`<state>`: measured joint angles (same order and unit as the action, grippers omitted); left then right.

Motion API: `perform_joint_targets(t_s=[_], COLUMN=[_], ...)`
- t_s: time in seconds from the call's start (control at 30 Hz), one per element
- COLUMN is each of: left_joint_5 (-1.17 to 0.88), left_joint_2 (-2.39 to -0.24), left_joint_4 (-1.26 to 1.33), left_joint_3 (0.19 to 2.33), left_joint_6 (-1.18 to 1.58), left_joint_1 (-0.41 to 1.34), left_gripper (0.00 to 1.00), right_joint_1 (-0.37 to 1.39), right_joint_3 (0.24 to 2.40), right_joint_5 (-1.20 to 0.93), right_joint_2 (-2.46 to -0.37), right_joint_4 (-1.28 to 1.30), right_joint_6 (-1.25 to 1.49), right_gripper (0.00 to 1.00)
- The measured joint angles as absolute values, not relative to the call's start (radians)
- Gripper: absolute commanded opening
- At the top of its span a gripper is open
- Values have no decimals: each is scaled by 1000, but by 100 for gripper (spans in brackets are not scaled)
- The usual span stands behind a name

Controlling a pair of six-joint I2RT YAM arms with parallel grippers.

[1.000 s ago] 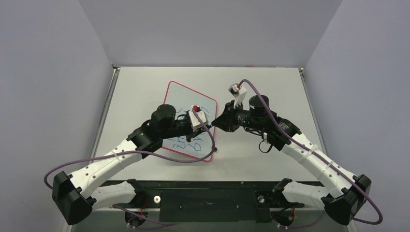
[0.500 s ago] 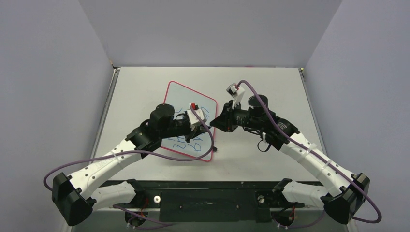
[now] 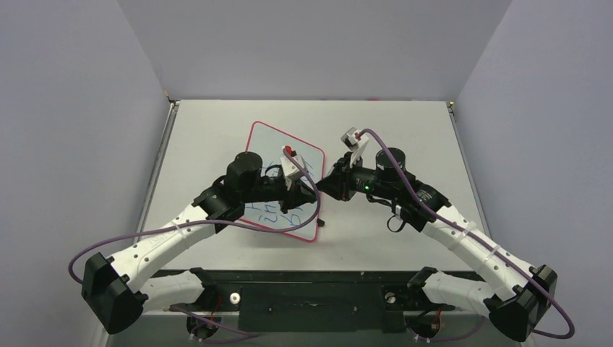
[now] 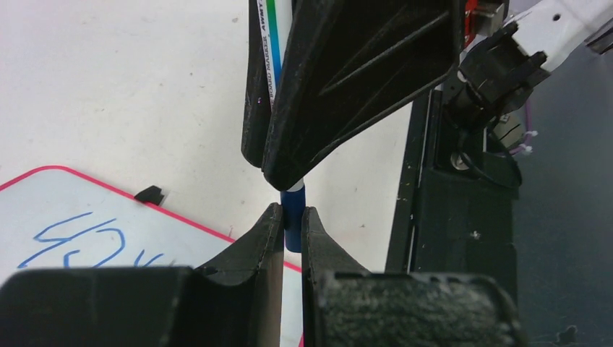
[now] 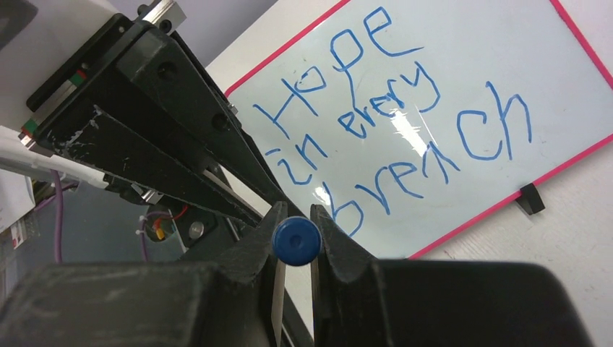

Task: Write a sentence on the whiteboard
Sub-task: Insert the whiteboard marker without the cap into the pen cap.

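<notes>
A flat glossy white rectangular whiteboard with rounded corners and a thin red-pink rim (image 3: 264, 139) lies flat on the grey table (image 3: 405, 123), left of the table's middle. In the top view it is turned askew, one corner pointing to the far side and another to the near side. A small black clip (image 3: 322, 223) sits on its outer edge by the near corner; the right wrist view shows it too (image 5: 531, 196).

The blue hand-drawn marker sentence (image 5: 394, 119) runs in three lines, "Hope", "in every" and "brench". The uneven letters fill most of the board (image 5: 470, 43). A streak of glare crosses the middle line. The left wrist view shows only one corner (image 4: 108, 217), with a few blue strokes (image 4: 76, 244).
</notes>
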<state>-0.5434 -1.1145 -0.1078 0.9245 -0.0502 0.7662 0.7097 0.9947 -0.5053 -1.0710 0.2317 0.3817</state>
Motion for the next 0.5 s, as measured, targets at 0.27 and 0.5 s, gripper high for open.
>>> perform_joint_targets(t_s=[0.27,0.5], left_joint_5=[-611,-554], left_joint_2=[-1158,-1147], left_joint_4=[8,20], left_joint_3=[925,925], left_joint_6=[56,49], left_joint_1=[749,749], left_gripper=[0,35], right_joint_1=[710,707], right_joint_3=[969,968], right_joint_5=[-449,-390], right_joint_2=[-1027,-1020], right_joint_4=[189,187], right_joint_6=[375,445], right_gripper=[0,0])
